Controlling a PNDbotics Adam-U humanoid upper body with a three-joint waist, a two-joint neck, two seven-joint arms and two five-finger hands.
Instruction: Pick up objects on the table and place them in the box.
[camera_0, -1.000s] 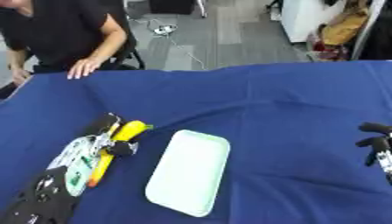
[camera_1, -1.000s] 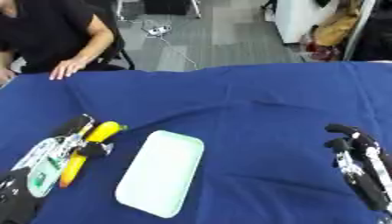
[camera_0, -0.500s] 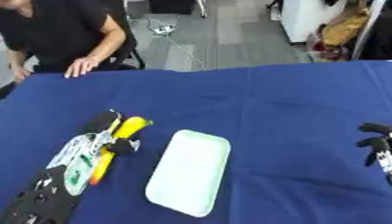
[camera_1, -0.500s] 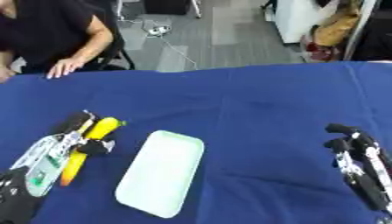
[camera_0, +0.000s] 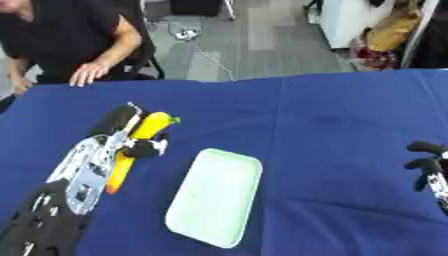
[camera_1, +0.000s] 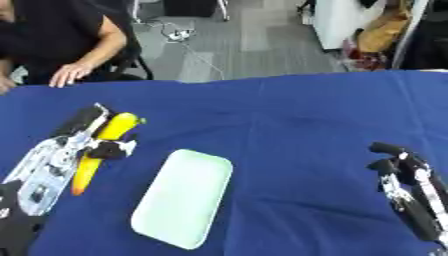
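Left hand (camera_0: 122, 145) partly hides what looks like a banana (camera_0: 140, 137)

Yellow-orange banana (camera_0: 140, 145), pale green tray (camera_0: 216, 196), blue tablecloth (camera_0: 332, 125), black-and-silver left hand (camera_0: 105, 145).

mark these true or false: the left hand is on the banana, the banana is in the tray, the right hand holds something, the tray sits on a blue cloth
1. The left hand is on the banana. True: its fingers curl around it.
2. The banana lies in the pale green tray. False: it lies on the cloth, left of the tray.
3. The right hand holds something. False: it is empty, at the right edge, fingers loosely bent.
4. The tray sits on a blue cloth. True.
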